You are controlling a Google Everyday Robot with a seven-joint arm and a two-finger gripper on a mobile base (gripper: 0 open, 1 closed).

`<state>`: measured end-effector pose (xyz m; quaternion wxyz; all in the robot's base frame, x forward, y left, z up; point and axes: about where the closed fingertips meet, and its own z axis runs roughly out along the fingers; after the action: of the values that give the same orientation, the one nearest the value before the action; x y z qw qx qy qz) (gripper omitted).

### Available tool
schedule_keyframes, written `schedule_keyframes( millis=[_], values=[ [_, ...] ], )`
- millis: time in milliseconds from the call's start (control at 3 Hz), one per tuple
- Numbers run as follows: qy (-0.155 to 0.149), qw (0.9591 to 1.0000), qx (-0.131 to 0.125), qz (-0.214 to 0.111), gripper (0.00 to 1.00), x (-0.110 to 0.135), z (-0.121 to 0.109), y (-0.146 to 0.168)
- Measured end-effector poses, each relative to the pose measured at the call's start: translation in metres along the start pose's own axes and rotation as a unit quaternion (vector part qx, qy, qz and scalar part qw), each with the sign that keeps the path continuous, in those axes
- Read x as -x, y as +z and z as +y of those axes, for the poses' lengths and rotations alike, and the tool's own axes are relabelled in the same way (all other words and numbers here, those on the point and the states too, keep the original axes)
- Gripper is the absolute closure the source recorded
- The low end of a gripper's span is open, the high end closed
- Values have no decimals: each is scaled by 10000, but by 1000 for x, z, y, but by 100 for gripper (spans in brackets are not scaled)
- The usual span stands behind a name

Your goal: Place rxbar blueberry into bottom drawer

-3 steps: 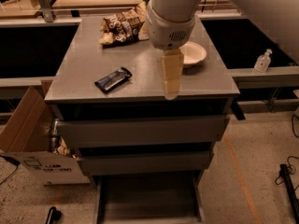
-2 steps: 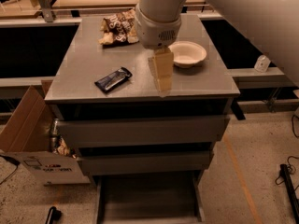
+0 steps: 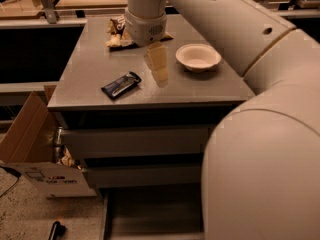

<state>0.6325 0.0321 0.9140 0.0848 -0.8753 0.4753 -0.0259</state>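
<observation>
Arm (image 3: 260, 134) fills the right side. Tabletop (image 3: 85, 74) carries bowl, bag and bar. Bottom drawer (image 3: 150, 214) stands pulled open at 6 o'clock. Box (image 3: 30, 139) sits at 9 o'clock of the cabinet. Hand (image 3: 159, 69) is over mid-tabletop, pointing down; wide or narrow, can't tell. From the hand: bowl (image 3: 198, 57) at 3 o'clock, bag (image 3: 116, 34) at 11. Bar (image 3: 121, 84) lies flat at 8 o'clock, apart from it.

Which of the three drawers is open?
The bottom drawer, pulled out; the middle drawer and top drawer are shut. The gripper hangs over the tabletop beside the rxbar blueberry.
</observation>
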Motion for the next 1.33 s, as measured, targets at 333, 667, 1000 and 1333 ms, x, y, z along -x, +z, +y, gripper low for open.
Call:
schedule_keyframes(
  millis=[333, 667, 1000, 1333],
  values=[
    [-220, 9996, 120, 115, 0, -1, -24, 21],
    [-379, 9988, 263, 172, 0, 1, -32, 40],
    [-616, 9970, 459, 69, 2, 15, -28, 67],
    [-782, 9950, 617, 1, 24, 28, -24, 81]
  ],
)
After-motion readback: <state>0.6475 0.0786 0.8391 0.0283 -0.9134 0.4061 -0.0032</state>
